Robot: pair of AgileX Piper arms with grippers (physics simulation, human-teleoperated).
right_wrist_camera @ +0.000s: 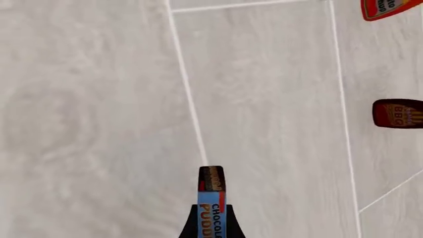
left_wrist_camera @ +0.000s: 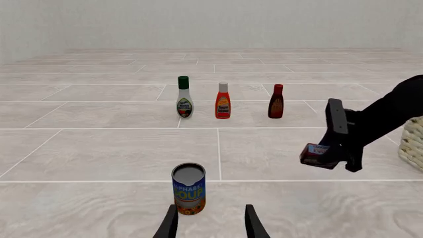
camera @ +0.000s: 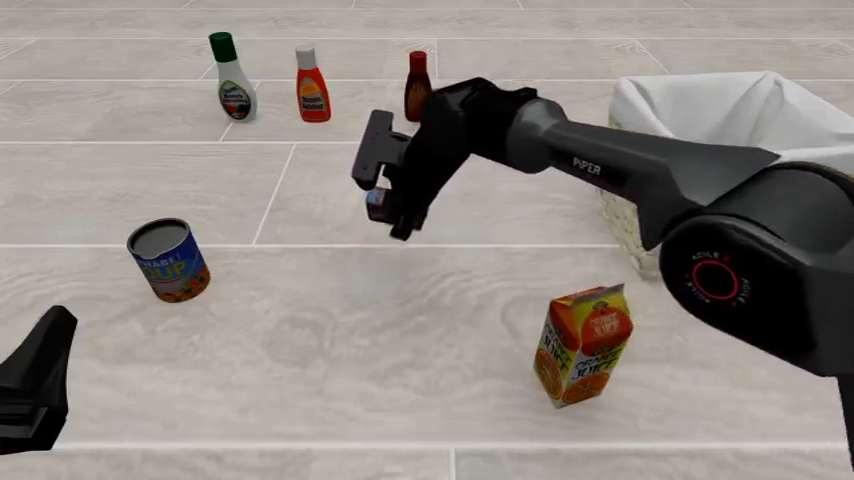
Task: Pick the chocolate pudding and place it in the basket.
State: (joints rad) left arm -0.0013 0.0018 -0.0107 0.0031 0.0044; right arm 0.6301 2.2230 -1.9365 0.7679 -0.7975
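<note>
The chocolate pudding is a small dark brown box with a blue strip, held in the air above the tiled table. My right gripper is shut on it. The right wrist view shows the chocolate pudding edge-on between the fingers, high over the tiles. In the left wrist view the chocolate pudding hangs left of the basket. The basket, cream wicker with a white liner, stands at the right, behind the right arm. My left gripper is open, just in front of a soup can.
The soup can stands at the left. An orange juice carton stands near the front right. Three bottles line the back: a green-capped one, a red one and a dark brown one.
</note>
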